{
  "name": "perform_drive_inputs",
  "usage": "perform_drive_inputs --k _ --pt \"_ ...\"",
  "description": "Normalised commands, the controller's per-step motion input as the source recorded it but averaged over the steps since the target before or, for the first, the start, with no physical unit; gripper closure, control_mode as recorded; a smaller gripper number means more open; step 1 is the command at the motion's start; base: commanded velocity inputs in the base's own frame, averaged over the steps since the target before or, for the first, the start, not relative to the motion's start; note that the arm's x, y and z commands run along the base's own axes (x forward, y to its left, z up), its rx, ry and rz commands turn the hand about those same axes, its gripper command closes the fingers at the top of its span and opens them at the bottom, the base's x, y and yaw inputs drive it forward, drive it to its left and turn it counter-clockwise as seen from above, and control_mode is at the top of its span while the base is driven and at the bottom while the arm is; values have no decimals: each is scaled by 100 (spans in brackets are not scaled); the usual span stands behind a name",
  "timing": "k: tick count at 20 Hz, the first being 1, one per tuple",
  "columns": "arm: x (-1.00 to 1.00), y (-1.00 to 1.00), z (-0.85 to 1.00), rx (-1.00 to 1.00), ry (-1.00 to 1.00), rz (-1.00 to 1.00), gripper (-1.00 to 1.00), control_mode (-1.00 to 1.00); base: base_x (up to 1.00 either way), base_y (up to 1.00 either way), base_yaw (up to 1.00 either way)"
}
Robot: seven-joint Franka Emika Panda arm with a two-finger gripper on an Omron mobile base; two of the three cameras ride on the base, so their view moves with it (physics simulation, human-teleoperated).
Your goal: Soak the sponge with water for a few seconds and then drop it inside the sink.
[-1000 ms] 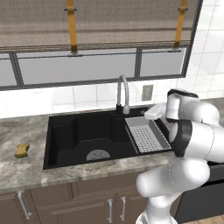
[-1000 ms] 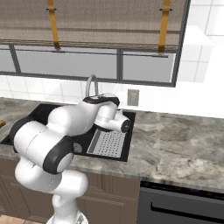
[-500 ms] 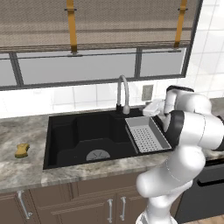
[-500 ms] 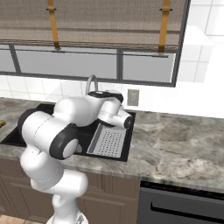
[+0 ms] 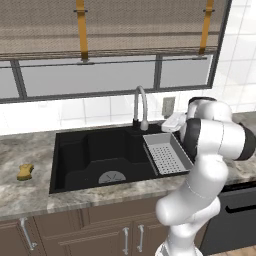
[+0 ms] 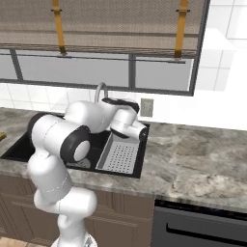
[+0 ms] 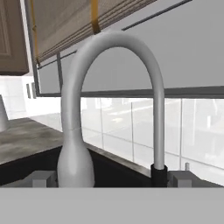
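The gripper (image 5: pixel 167 123) sits right of the faucet (image 5: pixel 140 106), level with its base, and points straight at it. In the hand view the curved silver neck (image 7: pixel 109 100) stands close ahead and the two finger tips (image 7: pixel 41 178) rise on either side of the base, set wide apart and holding nothing. From the right base view the hand (image 6: pixel 126 116) hangs over the back edge of the grey drainer tray (image 6: pixel 120 157), just right of the faucet.

No water runs from the spout, so the step in hand looks like turning the tap on. To do it well, the open jaws should reach the handle, not the neck, and push it gently through its arc; a shove against the neck would do nothing but strain the arm. I cannot tell from these pictures where the handle is, so the approach should be slow until it comes into view.

The sponge (image 5: pixel 24 171) lies on the stone counter (image 5: pixel 30 195) far left of the faucet, beyond the left rim of the sink (image 5: pixel 95 160). It is well apart from the gripper, with the whole black basin between them. The drain (image 5: pixel 111 177) sits below and left of the faucet, and the basin holds nothing.
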Motion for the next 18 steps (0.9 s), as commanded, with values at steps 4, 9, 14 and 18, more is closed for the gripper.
perform_drive_inputs --k 4,9,14,18 --pt "14 0 -3 -1 0 5 -100 -100 0 0 0" --pt "5 0 0 -9 3 1 -100 -100 0 0 0" --pt "23 0 -4 -5 3 0 -100 -100 0 0 0" --pt "37 0 -17 0 6 0 -100 -100 0 0 0"
